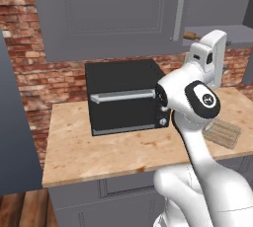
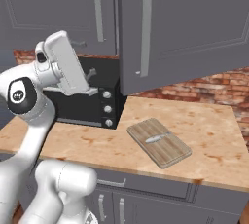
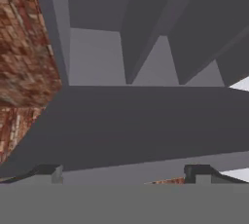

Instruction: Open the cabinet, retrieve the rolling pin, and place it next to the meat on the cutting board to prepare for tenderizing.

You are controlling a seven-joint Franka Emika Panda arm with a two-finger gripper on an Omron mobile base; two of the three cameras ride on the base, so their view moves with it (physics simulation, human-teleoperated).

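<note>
Showing one cutting board (image 2: pixel 159 142), one rolling pin (image 1: pixel 191 36), two cabinet (image 2: pixel 170 23) doors

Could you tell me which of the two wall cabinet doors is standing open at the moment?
The right-hand door of the cabinet is open, swung out over the counter above the cutting board. The left-hand door sits shut above the toaster oven.

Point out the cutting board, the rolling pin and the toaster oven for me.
cutting board (image 2: pixel 160 143): right base view, middle of its top.
rolling pin (image 1: pixel 190 36): left base view, brown end showing inside the cabinet.
toaster oven (image 1: pixel 126 110): left base view, door front.
</note>
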